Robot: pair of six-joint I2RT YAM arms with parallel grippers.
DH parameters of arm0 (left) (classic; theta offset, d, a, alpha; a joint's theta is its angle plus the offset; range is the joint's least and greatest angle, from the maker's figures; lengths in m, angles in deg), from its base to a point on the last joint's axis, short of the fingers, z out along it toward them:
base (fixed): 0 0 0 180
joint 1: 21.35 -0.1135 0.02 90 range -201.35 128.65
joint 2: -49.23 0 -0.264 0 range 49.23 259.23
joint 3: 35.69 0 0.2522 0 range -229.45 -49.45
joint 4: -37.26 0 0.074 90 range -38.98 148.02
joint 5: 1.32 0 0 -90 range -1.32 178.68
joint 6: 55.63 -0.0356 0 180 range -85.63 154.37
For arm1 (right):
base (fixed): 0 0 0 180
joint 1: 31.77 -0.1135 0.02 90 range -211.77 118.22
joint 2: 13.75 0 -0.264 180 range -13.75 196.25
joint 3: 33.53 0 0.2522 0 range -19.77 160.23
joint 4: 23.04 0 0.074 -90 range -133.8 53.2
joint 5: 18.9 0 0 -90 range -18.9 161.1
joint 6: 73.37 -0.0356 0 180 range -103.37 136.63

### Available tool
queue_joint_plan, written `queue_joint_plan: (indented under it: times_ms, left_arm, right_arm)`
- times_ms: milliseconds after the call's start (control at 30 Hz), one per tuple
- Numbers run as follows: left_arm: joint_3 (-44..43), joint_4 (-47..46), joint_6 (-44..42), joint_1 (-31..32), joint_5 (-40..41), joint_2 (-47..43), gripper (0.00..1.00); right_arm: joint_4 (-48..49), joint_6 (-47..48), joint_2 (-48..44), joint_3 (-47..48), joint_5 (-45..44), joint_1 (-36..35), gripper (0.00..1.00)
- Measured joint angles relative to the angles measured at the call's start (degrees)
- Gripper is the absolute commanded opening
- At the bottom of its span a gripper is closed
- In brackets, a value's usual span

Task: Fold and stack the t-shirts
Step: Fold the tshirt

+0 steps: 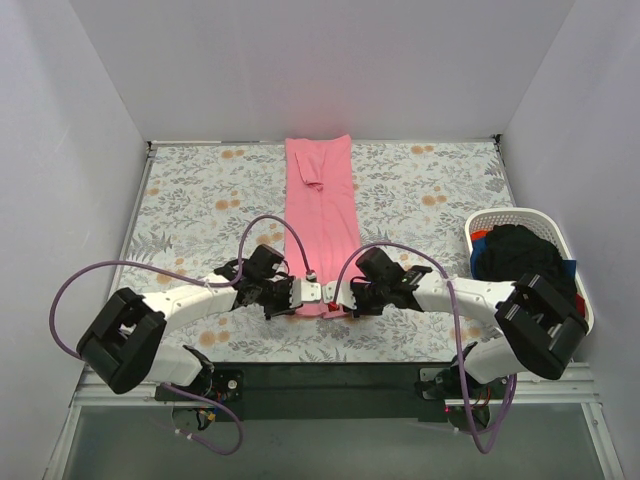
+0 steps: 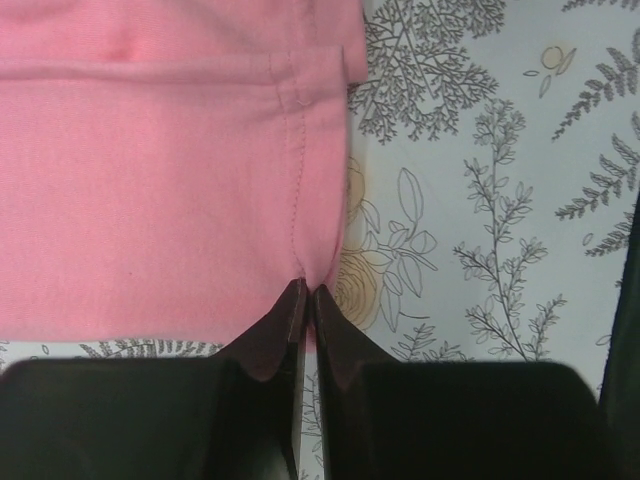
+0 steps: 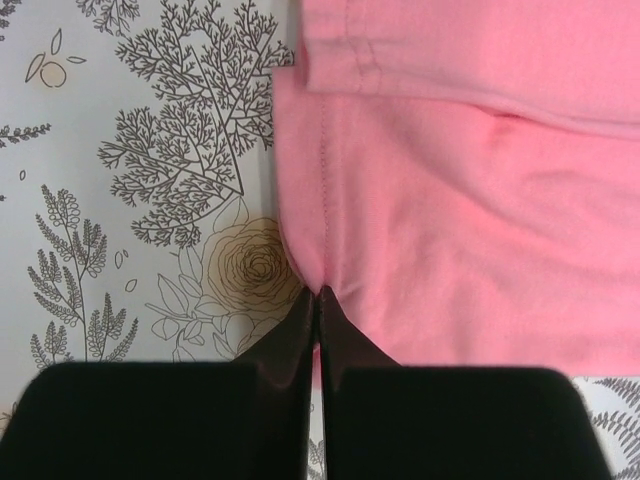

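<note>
The salmon-pink t-shirt (image 1: 320,200) lies as a long narrow strip down the middle of the table, from the far edge to the near side. My left gripper (image 1: 301,294) is shut on the near left corner of the shirt; the left wrist view shows the fabric (image 2: 150,200) pinched at the seam between the tips (image 2: 308,291). My right gripper (image 1: 337,296) is shut on the near right corner; the right wrist view shows the fabric (image 3: 470,220) pinched between its tips (image 3: 318,294). A black t-shirt (image 1: 515,255) fills the basket, with red and blue cloth (image 1: 481,240) beside it.
The white laundry basket (image 1: 515,214) stands at the right edge of the table. The floral tablecloth (image 1: 200,200) covers the table on both sides of the pink strip. White walls close in the left, far and right sides.
</note>
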Motion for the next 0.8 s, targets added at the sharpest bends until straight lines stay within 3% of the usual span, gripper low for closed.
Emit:
queue_joint_plan:
  times_ms: [267,667,800]
  left_arm:
    - [-2.05,7.78,0.37,0.94,-1.09,-3.63,0.00]
    - [-11.04,23.06,2.86,1.01,-6.84,-11.91,0.00]
    - [-14.21,25.20,3.41,0.07,-7.98,-11.96,0.00]
  right_arm:
    - [-8.57,-4.15,-3.02,4.57,-1.07,-0.26,0.01]
    - [-19.74,-8.94,-12.96,8.63,3.45,-3.26,0.01]
    - [-22.25,-8.52,-12.50,11.34,3.80,-1.31,0.01]
